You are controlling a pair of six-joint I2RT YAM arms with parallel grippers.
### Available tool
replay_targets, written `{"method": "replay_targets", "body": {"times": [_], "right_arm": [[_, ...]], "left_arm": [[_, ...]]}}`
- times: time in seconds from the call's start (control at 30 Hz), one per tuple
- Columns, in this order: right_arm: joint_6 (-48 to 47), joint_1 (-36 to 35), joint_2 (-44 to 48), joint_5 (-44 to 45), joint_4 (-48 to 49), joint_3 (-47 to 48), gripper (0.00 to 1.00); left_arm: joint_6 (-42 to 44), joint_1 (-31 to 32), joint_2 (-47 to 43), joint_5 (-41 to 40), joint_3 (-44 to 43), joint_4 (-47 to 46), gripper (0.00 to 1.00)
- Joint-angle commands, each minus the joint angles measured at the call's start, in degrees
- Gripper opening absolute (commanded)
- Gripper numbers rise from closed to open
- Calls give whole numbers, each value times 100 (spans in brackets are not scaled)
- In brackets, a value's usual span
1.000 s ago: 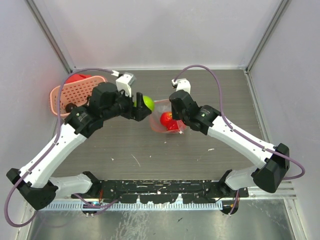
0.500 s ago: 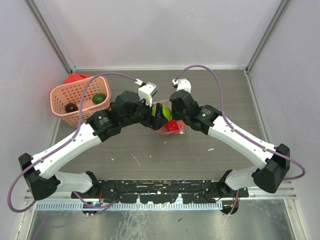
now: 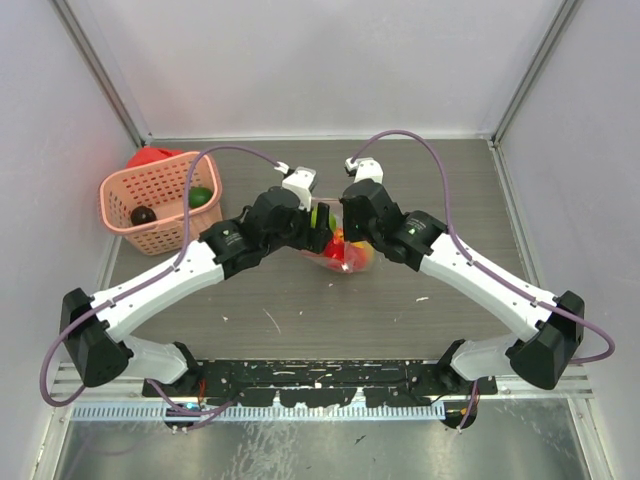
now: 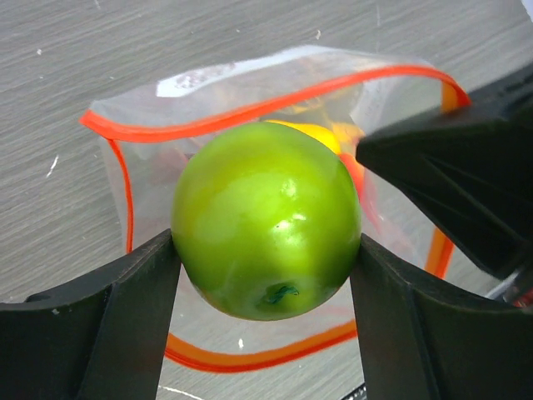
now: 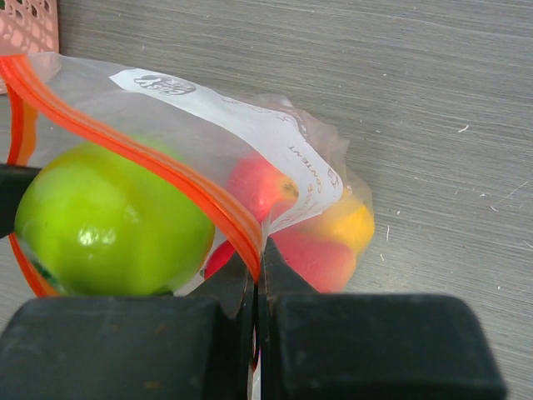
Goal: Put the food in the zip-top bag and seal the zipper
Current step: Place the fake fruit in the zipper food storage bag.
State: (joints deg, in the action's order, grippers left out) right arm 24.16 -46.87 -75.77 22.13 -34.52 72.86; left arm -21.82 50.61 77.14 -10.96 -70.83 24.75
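Zip-top bag [image 5: 250, 117] at the middle of the table [image 3: 430, 185], mouth held open for a green fruit [image 4: 266, 221].
Right gripper [image 5: 258, 265] is pinched closed on the zipper [image 5: 125, 143]; left gripper [image 4: 265, 279] clamps the fruit at the mouth. The film looks light, limp and slippery, so it is best held by the stiffer zipper strip.

Both arms meet mid-table [image 3: 450, 180] over the bag [image 3: 352, 266], which has red and yellow food [image 3: 338, 244] inside. The left pincer [image 3: 320, 220] holds a green fruit [image 3: 319, 213] at its mouth. Far left, a pink basket [image 3: 150, 185] holds a green piece [image 3: 200, 197] and a dark piece [image 3: 143, 214].
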Motion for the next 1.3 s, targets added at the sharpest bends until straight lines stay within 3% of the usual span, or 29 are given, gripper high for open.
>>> {"method": "replay_targets", "body": {"times": [0.0,0.13,0.3,0.73,1.07,1.27], "right_arm": [[98,-7,241,-177,242,260,0],[176,-6,286,-318,331,188,0],[265,-6,323,-422,424,109,0],[358,-6,326,-368,542,-1,0],[404,-6,300,-306,547,-5,0],[414,-6,284,-290,550,3,0]], "left_arm": [[-253,20,34,-662,61,-841,41],[-388,22,190,-810,133,-1109,44],[-554,23,366,-944,166,-1229,60],[-746,19,110,-986,149,-867,84],[-1070,22,-342,-597,0,-142,94],[-1265,24,-844,-365,-71,658,94]]}}
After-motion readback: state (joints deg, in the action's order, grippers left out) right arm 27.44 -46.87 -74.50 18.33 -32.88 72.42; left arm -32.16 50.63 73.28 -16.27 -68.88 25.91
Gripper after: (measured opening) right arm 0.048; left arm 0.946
